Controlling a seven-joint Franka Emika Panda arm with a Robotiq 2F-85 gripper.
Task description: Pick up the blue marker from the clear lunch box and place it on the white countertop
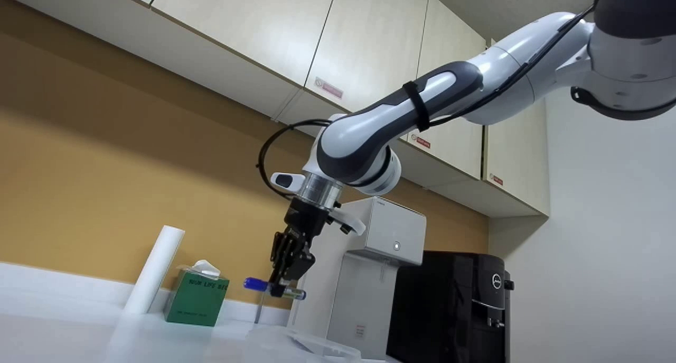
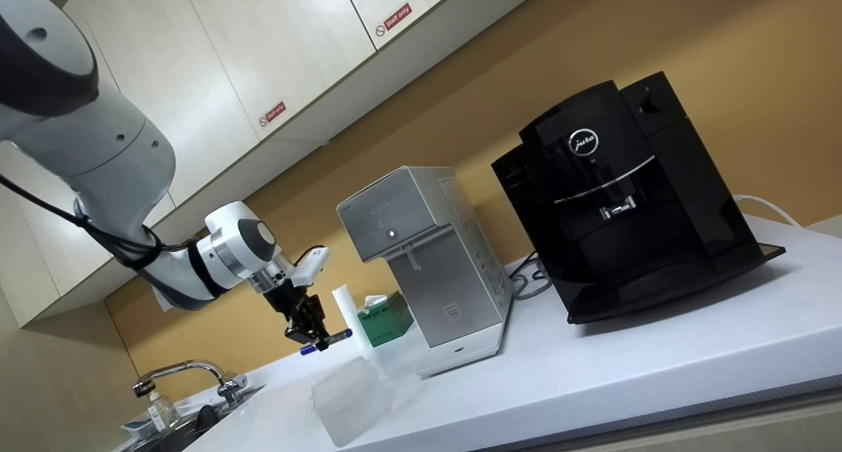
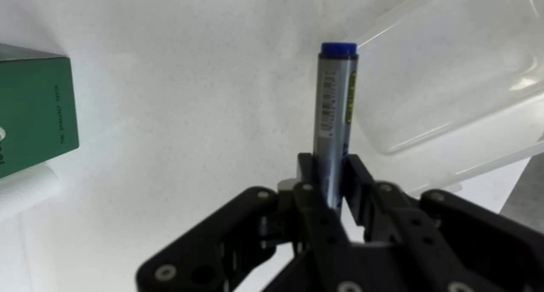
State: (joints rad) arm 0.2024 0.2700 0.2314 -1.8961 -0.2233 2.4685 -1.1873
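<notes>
"What do we see in the black gripper [image 3: 330, 168]?"

"Its 2 fingers [image 3: 357, 179] pinch the blue marker [image 3: 335, 96] by the barrel: a slim, smooth, silvery cylinder with a barcode, a yellow label and blue plastic at both ends."

"And where do we find that marker?"

"In the air, apart from the white countertop [image 2: 546, 360], which we see as flat and faintly speckled."

"The containers, then?"

"Near the front edge sits the clear lunch box [image 2: 352, 399], smooth and see-through, with rounded corners and glints along its ridges. In the wrist view the marker shows just beside it; we cannot tell whether it hangs over the rim."

"And toward the back edge?"

"We have a green tissue box [image 1: 198, 299], flat-sided, a crumpled white tissue [image 1: 206, 268] poking from its top, and just beside it a white roll [image 1: 156, 270] on end. Farther along, in both exterior views, we see a boxy grey dispenser [image 2: 447, 287] and a glossy black coffee machine [image 2: 631, 202] with 1 round badge."
</notes>
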